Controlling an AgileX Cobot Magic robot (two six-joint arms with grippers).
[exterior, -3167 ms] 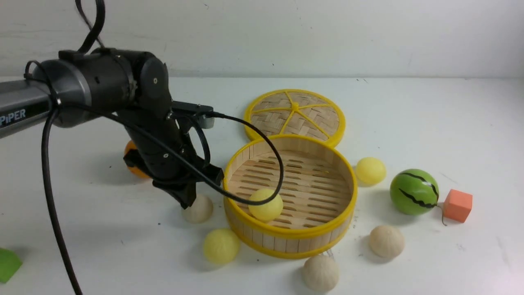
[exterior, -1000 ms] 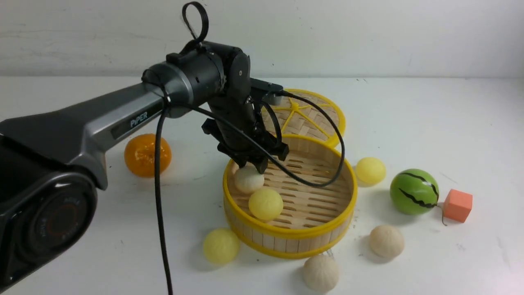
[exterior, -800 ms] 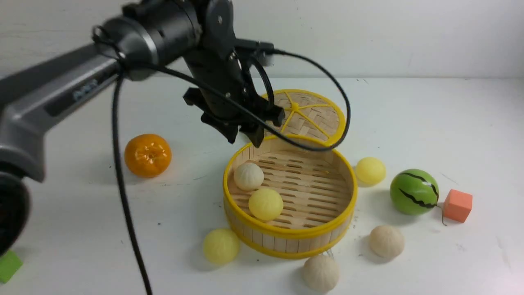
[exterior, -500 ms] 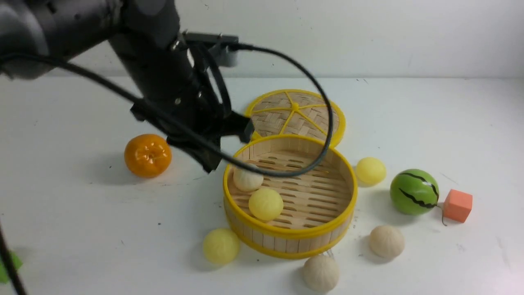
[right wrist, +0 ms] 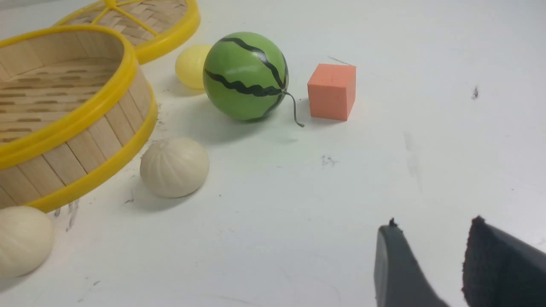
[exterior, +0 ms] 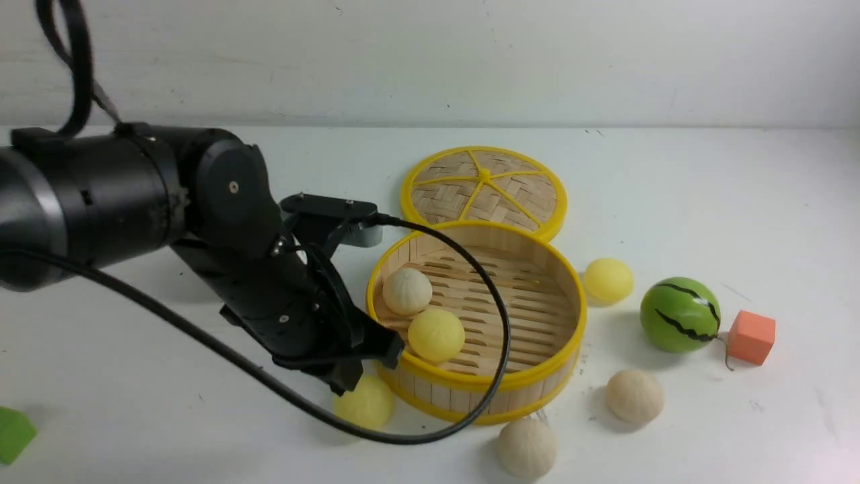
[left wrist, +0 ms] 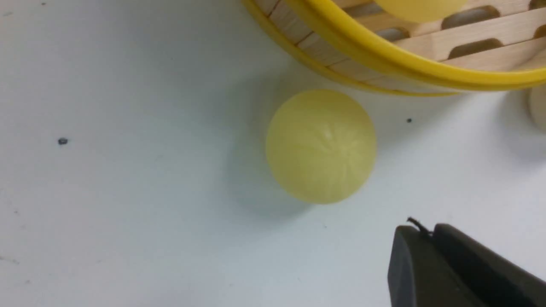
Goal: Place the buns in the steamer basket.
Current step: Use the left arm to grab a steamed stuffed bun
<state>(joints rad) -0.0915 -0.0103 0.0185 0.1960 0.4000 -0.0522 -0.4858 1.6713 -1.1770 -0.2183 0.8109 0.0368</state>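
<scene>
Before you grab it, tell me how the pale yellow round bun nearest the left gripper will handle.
The pale yellow round bun is a ball on the flat white table, so a nudge would probably roll it. Its matte skin should grip decently.

Six buns (three yellow), one basket, lid, watermelon, cube.

Scuffed white tabletop against plain white wall
</scene>
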